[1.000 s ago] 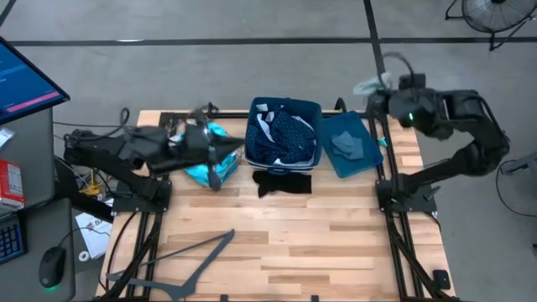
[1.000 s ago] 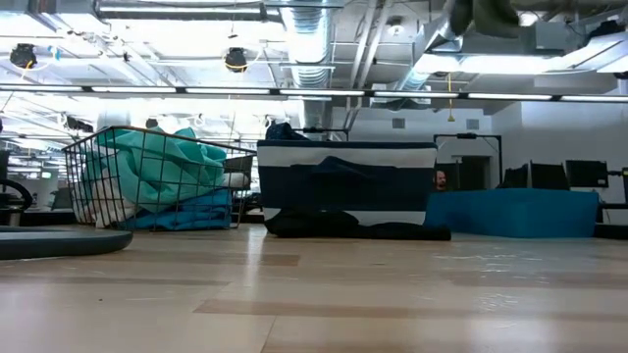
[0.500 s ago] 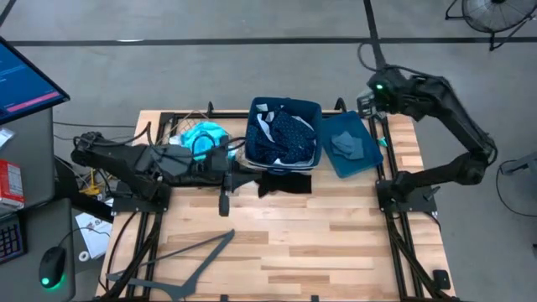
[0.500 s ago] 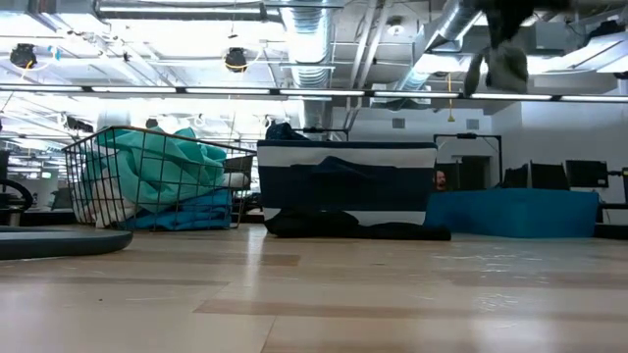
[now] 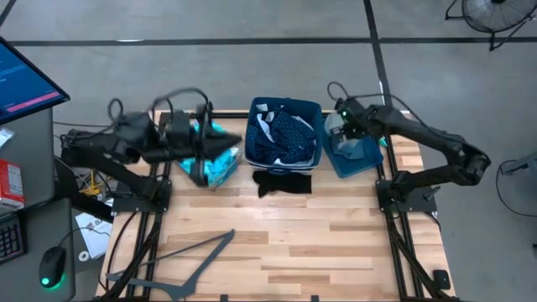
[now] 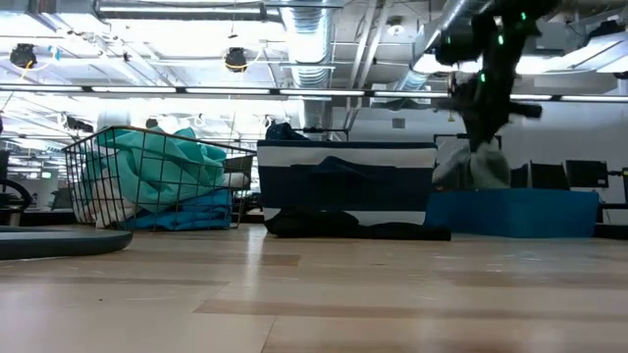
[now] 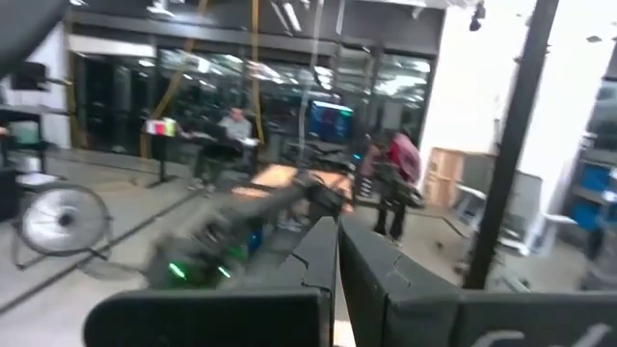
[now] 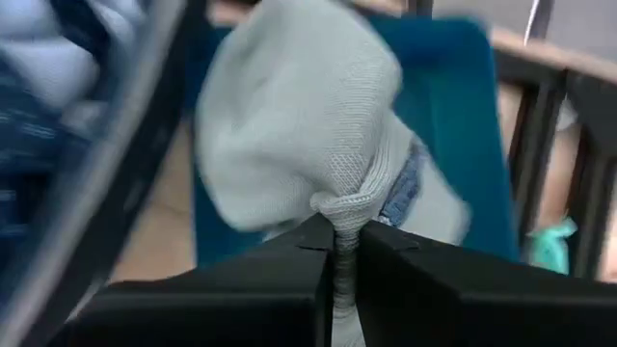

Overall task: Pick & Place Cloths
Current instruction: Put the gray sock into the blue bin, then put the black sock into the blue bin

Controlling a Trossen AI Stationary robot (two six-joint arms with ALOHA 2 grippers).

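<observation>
Right hand (image 8: 344,253) pinched closed, left hand (image 7: 337,253) likewise.

The right pincer (image 8: 335,253) was pinched tight on a bunched fold of a pale grey-green cloth (image 8: 299,135), whose knitted bulk swelled out beyond the two dark fingers (image 8: 241,284) and showed a small patch of blue just beside the pinch. Behind the cloth lay a teal blue tray (image 8: 463,145), with a strip of the wooden worktop (image 8: 159,231) beside it. At one edge a navy cloth with small white dots (image 8: 39,106) sat blurred behind a dark bin rim (image 8: 106,164).
</observation>
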